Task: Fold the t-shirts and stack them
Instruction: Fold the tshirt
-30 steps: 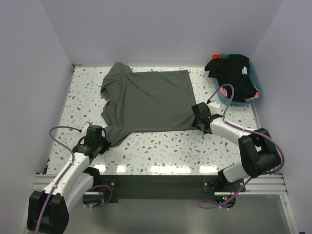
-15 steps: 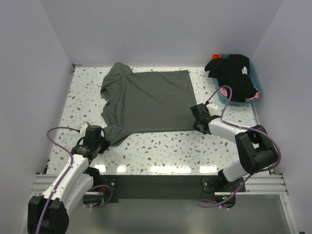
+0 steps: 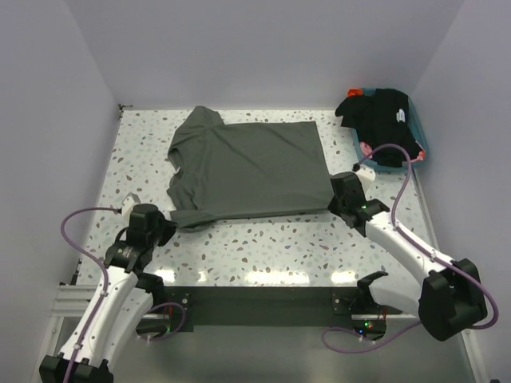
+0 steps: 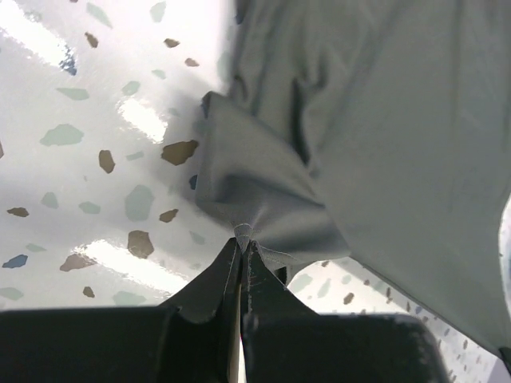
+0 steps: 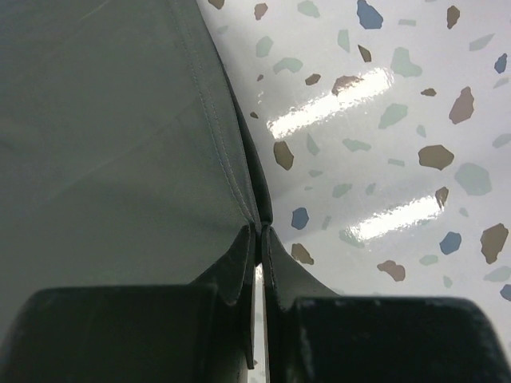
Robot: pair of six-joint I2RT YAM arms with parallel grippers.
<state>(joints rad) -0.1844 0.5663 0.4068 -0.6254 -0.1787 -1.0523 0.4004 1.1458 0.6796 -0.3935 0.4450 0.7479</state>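
Observation:
A dark olive-grey t-shirt (image 3: 247, 167) lies spread across the middle of the speckled table. At its near left corner my left gripper (image 3: 162, 227) is shut on a pinch of the cloth (image 4: 242, 230). My right gripper (image 3: 334, 199) is shut on the shirt's near right hem corner (image 5: 257, 222). Black t-shirts (image 3: 382, 114), one with a small white mark, are heaped in the teal tub (image 3: 391, 166) at the back right.
White walls close off the back and both sides. The tub stands against the right wall, just beyond my right arm. Bare speckled table (image 3: 271, 243) lies between the shirt's near edge and the arm bases.
Both grippers closed on the shirt's near corners. The shirt shifted to the right and its near edge pulled straighter. The right arm swung out to the right.

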